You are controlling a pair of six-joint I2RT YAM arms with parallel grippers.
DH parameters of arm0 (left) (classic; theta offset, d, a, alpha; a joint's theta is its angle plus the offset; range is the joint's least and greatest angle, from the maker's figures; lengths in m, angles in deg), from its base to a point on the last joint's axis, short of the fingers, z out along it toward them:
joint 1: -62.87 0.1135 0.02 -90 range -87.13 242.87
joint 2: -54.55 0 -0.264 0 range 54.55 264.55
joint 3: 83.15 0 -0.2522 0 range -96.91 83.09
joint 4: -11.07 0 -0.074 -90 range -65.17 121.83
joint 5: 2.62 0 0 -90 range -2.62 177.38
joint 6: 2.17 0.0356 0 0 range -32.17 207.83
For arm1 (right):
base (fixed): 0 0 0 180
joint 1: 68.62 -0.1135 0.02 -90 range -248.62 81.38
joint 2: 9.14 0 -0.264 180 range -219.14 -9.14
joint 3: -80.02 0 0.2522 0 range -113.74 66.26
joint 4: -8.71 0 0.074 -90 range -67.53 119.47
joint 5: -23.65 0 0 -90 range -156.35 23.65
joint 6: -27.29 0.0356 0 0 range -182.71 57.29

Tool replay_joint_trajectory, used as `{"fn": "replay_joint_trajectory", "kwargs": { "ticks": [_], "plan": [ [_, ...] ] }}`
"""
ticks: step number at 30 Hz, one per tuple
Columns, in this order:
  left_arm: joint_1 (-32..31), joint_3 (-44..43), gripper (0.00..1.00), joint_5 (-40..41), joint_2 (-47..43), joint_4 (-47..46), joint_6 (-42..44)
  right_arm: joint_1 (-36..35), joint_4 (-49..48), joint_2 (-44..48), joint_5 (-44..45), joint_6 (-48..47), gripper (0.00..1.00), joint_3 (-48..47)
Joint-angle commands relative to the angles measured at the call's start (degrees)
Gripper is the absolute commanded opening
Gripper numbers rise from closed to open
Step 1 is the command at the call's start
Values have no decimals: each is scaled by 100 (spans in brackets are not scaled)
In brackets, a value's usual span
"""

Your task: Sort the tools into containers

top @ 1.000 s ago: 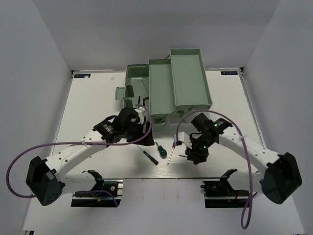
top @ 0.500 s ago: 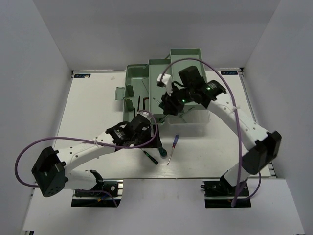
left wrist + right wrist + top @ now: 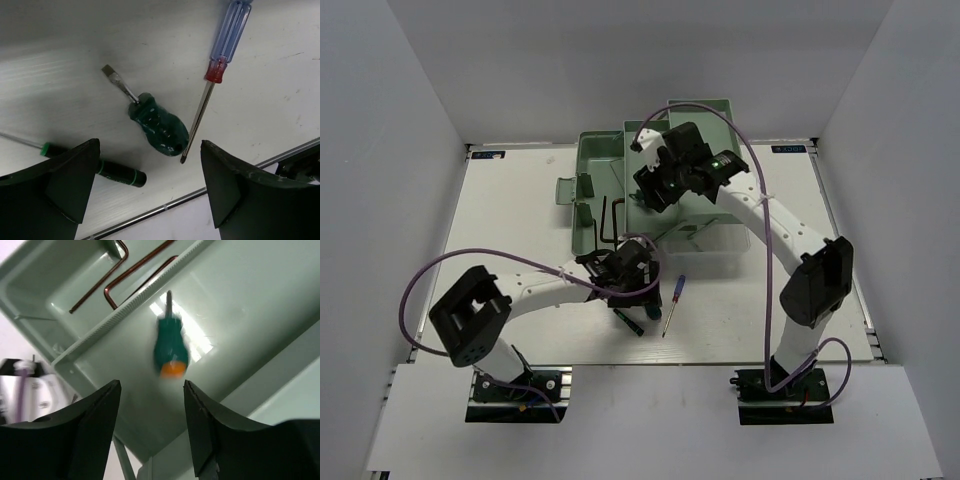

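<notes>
My left gripper (image 3: 149,146) is open and hovers over the table above a stubby green screwdriver (image 3: 159,125). A blue-handled slim screwdriver (image 3: 227,35) lies to its right and a thin black-and-green-handled screwdriver (image 3: 117,172) to its left. In the top view the left gripper (image 3: 638,290) partly hides these tools (image 3: 672,298). My right gripper (image 3: 151,383) is open over a fold-out tray of the sage-green toolbox (image 3: 705,140). A second stubby green screwdriver with an orange end (image 3: 170,347) lies blurred in that tray. Hex keys (image 3: 125,270) lie in a lower compartment.
The toolbox stands at the back middle of the table with its trays (image 3: 645,150) fanned out to the right. Dark hex keys (image 3: 610,220) show inside its lower left part. The table's metal front edge (image 3: 150,212) runs just below the left gripper.
My right arm has gone from the table up over the toolbox tray, and the orange-ended screwdriver now lies loose in the tray. My left gripper has moved right, over the screwdrivers.
</notes>
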Motion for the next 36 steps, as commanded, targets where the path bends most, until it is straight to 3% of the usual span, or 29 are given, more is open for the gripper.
{"fn": "replay_joint_trajectory", "kwargs": {
  "ticks": [1, 10, 16, 19, 21, 24, 27, 28, 33, 36],
  "plan": [
    [-115, -383, 92, 30, 145, -98, -141, 91, -118, 655, -339, 150, 60, -73],
    [-510, -1455, 90, 654, 1304, 1051, -527, 345, -215, 1684, -665, 589, 61, 708],
    [-791, -1509, 85, 892, 1631, 1475, -871, 609, -232, 2167, -753, 686, 61, 1270],
    [-844, -1404, 76, 945, 1745, 1475, -932, 759, -232, 2405, -894, 808, 61, 1499],
    [-844, -1404, 58, 997, 1746, 1475, -932, 856, -224, 2580, -1069, 853, 61, 1728],
    [-906, -1509, 30, 1050, 1746, 1545, -932, 987, -267, 2860, -1289, 862, 51, 2097],
    [-1047, -1737, 17, 1129, 1527, 1800, -784, 1075, -469, 3248, -1334, 766, 18, 2676],
    [-1194, -1790, 16, 1199, 1430, 1939, -783, 1058, -487, 3336, -1334, 730, 0, 2765],
    [-1573, -1905, 8, 1330, 142, 1967, -327, 1172, -156, 3908, -1254, 423, 0, 3528],
    [-1679, -2045, 5, 1655, -450, 2010, -220, 1207, 154, 4162, -1718, 10, 0, 3889]
  ]
}}
